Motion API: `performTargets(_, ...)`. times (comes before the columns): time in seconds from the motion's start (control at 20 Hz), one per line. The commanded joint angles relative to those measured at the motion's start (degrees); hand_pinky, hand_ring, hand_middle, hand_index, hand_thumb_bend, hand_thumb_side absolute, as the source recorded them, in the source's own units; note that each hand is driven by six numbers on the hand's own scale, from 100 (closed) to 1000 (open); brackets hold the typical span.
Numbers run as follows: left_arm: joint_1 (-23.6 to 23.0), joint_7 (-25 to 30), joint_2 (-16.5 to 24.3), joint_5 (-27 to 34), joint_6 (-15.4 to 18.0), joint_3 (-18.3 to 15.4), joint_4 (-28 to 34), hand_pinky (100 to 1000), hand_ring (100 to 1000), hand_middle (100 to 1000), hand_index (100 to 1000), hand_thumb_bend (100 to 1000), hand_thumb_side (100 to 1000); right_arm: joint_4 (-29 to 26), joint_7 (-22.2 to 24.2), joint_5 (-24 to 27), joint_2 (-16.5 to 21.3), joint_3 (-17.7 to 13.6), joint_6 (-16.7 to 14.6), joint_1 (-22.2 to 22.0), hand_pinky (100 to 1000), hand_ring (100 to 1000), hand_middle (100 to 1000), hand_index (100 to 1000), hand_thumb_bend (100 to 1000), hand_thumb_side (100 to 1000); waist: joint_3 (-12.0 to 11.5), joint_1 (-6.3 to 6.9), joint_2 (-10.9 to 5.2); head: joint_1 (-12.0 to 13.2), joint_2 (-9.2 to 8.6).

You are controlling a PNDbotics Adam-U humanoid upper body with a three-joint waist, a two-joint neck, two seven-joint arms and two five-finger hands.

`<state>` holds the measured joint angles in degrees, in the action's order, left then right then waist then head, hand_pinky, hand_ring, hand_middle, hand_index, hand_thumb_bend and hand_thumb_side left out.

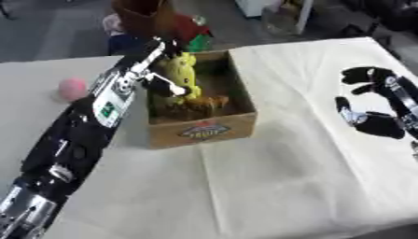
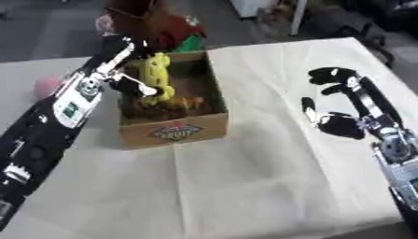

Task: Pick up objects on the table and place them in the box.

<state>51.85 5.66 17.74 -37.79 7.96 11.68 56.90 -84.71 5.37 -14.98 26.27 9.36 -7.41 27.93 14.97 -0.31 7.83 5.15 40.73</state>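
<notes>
**Left hand over the box, yellow toy in its fingers**

Left hand (image 1: 167, 86), black with silver joints, reaching from the lower left up over the far-left part of the open brown cardboard box (image 1: 204, 129). Fingers curled round a soft yellow plush toy (image 1: 181, 70), held upright inside the box's opening, its lower end down among brownish-orange items (image 1: 196, 103) lying on the box floor; what those are cannot be told. Box standing on a table draped in a pale cream cloth (image 1: 269, 177), a printed label on its near wall.

Left of the arm, well apart from the box, a small round pink ball-like object (image 1: 72, 88) resting on the cloth near the table's left edge. Just beyond the box's far wall, a red, brown and green stuffed shape (image 1: 176, 23), off the table's back edge.

Far to the right, the right hand (image 2: 343, 109), black, hovering over bare cloth with fingers spread and relaxed, holding nothing, well away from the box.
</notes>
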Motion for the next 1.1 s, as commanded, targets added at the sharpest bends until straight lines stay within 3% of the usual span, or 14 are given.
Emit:
performTargets(0.05,0.8,-1.3,3.7,3.1,0.2,-1.0,4.3,804,810,831,882,849,172,-0.3,-0.2,0.3,1.2,-0.7,0.0,0.5,712,795,688,808,174,100,-0.3,-0.05,-0.78,-0.6,-0.40)
performTargets(0.35,-0.7,-0.1,13.0,9.8,-2.6,-3.6,12.3,768,717,733,827,775,100,-0.1,-0.5,0.1,1.8,-1.1,0.0,0.0,712,795,685,808,167,100,-2.2,0.35,-0.88,-1.9,-0.52)
performTargets(0.6,-4.0,1.3,18.7,8.4,-6.8,-6.2,9.4,768,717,728,820,698,100,0.0,-0.8,0.1,2.1,-1.4,0.0,-0.4,712,794,685,808,161,100,-3.1,0.47,-0.81,-2.5,-0.83)
performTargets(0.8,-5.5,1.0,19.4,6.1,-9.1,-8.0,3.6,767,729,751,831,701,100,0.0,-0.9,0.2,2.1,-1.4,0.0,-0.6,712,794,685,808,160,100,-3.2,0.25,-0.63,-2.8,-0.85)
performTargets(1.1,-5.3,-1.3,17.4,4.3,-10.0,-10.1,-5.4,765,739,783,877,692,100,0.1,-0.8,0.4,1.7,-1.3,0.0,-0.5,712,795,685,808,158,100,-2.3,-0.26,-0.32,-2.8,-0.81)
